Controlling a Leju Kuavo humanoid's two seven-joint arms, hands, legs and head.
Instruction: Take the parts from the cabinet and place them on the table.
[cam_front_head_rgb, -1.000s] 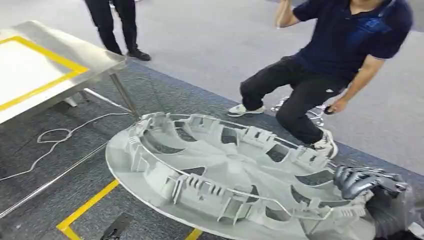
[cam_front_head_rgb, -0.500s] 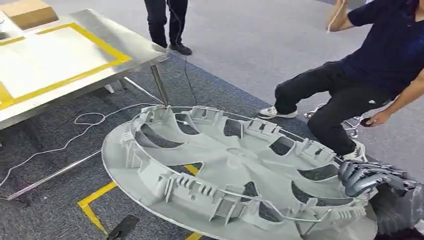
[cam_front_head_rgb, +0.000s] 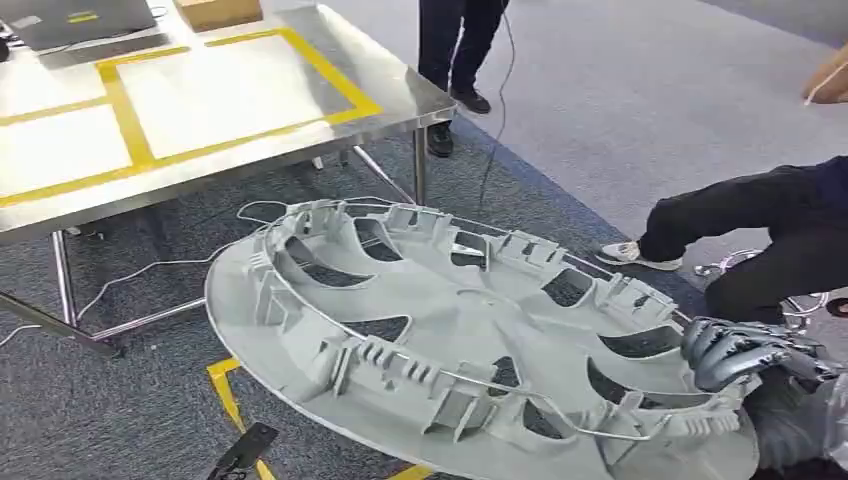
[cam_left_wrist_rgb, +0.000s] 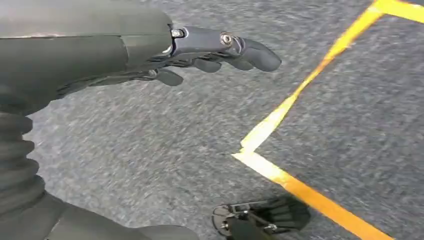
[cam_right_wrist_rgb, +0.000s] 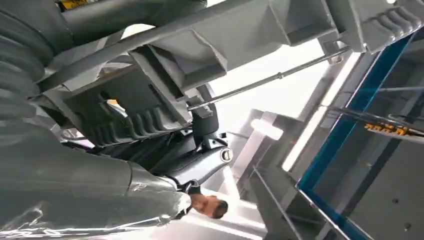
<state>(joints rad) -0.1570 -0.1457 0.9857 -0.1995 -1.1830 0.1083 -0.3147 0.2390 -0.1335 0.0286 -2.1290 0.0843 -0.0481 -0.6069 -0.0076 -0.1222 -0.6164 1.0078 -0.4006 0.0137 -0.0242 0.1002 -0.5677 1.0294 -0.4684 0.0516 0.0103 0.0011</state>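
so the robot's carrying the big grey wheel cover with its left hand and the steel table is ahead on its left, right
Not quite: the right hand grips the wheel cover at its rim, as the head view shows. The left hand holds nothing, over the carpet in the left wrist view. The steel table does lie ahead on its left.

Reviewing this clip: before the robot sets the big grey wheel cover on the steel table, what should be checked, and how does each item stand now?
1. Right hand grips the wheel cover at its rim: ok.
2. Left hand holds nothing, hanging over the carpet: ok.
3. Bare space on the table inside the yellow tape: ok.
4. Cover over the table: not ok, it hangs beside it above the floor.
5. Crouching person close to the cover's edge: not ok.
6. Grip firmness: cannot tell.
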